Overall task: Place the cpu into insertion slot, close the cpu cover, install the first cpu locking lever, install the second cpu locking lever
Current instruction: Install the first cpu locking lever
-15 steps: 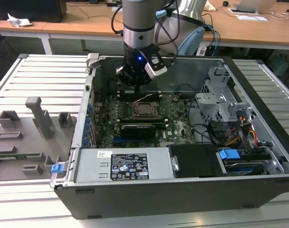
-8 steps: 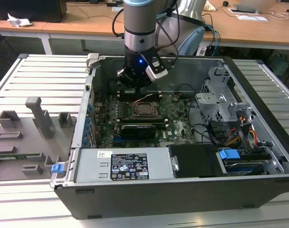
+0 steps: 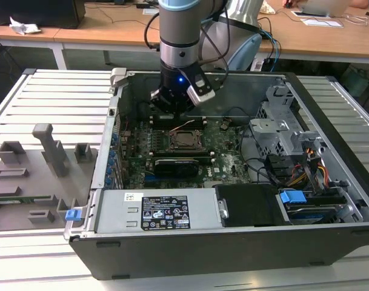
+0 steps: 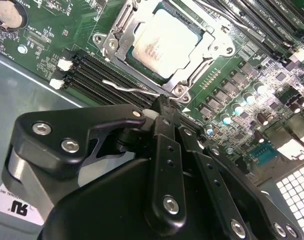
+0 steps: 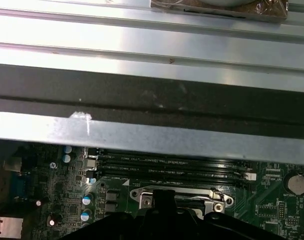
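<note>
- cpu [image 4: 164,42] seated in insertion slot [image 4: 123,52], cpu cover [image 4: 211,47] down over it
- gripper [image 4: 161,107] closed, empty, tip beside thin locking lever [image 4: 129,89]
- green motherboard [image 4: 57,25] around

Exterior high, facing case; wrist views close, sharing insertion slot [image 4: 164,42].

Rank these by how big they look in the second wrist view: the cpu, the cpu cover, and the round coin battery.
1. The cpu cover, the silver frame closed down around the chip.
2. The cpu, showing through the cover's window.
3. The coin battery, clearly smallest, though the frame edge cuts part of it off.
</note>
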Tool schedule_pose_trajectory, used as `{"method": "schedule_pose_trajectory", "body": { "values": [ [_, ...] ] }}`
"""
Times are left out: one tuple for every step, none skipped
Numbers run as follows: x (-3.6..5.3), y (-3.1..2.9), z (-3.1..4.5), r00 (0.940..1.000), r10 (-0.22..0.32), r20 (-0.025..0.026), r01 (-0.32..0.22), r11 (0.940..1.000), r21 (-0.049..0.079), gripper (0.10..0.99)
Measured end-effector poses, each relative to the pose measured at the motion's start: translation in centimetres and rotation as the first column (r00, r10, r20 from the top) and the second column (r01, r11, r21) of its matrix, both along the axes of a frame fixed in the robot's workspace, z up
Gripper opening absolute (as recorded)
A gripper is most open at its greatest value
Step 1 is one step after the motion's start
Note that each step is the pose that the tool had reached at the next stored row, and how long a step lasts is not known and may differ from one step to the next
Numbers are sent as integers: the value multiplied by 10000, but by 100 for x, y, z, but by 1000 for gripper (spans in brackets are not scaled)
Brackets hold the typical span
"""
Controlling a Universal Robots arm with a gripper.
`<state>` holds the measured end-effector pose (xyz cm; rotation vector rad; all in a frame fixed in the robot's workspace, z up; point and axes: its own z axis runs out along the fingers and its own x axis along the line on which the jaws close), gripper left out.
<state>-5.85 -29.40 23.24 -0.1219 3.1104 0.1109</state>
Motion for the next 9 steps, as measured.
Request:
{"method": "schedule_pose_trajectory", "body": {
  "values": [
    [4, 1, -4, 10000, 41, -1, -41, 10000, -1, 106],
    [6, 4, -8, 10000, 66, 0, -66, 10000, -1, 106],
    [9, 9, -14, 10000, 75, -1, -75, 10000, -1, 106],
    [13, 17, -20, 10000, 76, -1, -76, 10000, -1, 106],
    [16, 23, -25, 10000, 76, -1, -76, 10000, -1, 106],
    [22, 29, -32, 10000, 78, 0, -78, 10000, 0, 106],
    [29, 36, -42, 10000, 75, 0, -75, 10000, 1, 106],
    [39, 44, -50, 10000, 71, -1, -71, 10000, 0, 106],
    [51, 53, -59, 10000, 71, -1, -71, 10000, -1, 106]
  ]
}}
